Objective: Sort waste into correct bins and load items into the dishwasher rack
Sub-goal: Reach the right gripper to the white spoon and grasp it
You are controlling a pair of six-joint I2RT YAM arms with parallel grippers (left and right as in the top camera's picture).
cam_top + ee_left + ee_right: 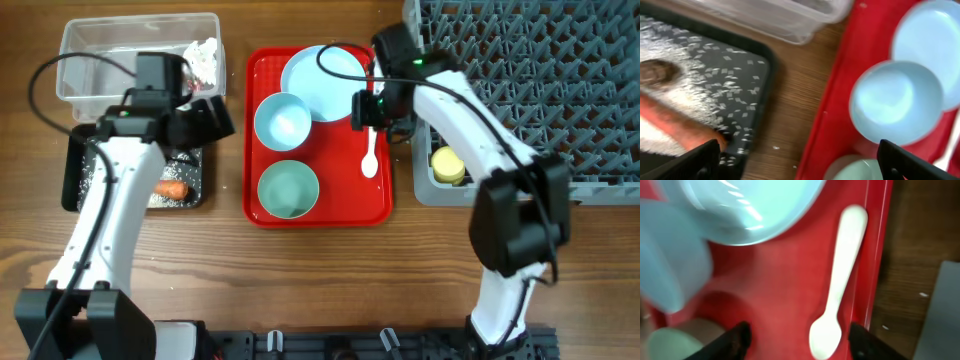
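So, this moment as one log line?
right pincer: open above spoon | left pincer: open, empty | yellow cup: in rack | carrot: in black tray

Can't see much of the black tray (198, 180) overhead under the left arm (105, 215), nor the dishwasher rack (560, 60) past the top and right edges. Smeared left wrist view: losing pale blue plate (932, 40) at right edge, mint-green bowl (847, 171) at bottom. Can't resolve pale blue bowl (670, 265) in right wrist blur.
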